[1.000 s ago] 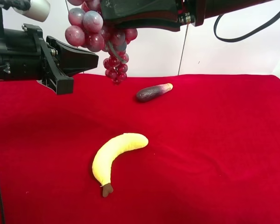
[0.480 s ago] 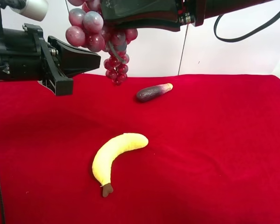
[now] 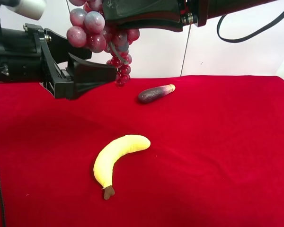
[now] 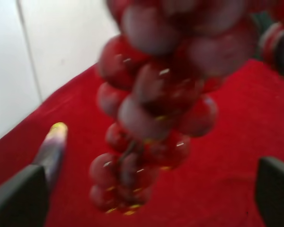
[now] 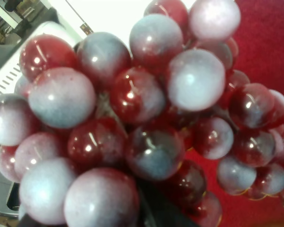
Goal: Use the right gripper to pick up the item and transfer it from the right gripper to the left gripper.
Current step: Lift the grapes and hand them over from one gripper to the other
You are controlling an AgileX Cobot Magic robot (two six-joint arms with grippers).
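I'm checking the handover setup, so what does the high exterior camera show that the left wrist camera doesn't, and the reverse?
Only the high view: the yellow banana and the right claw gripping the top of the grape bunch. Only the left wrist view: the bunch hanging ahead, centred between the open fingertips of the left claw. Both: the grapes, the eggplant piece and the red cloth.

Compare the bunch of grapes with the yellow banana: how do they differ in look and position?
The grapes hang in the air, held by the right gripper; the banana lies untouched on the red cloth. The grapes are a cluster of many small round balls, dark red and frosty grey-purple; the banana is one curved yellow piece with a brown tip. Both are toy fruit.
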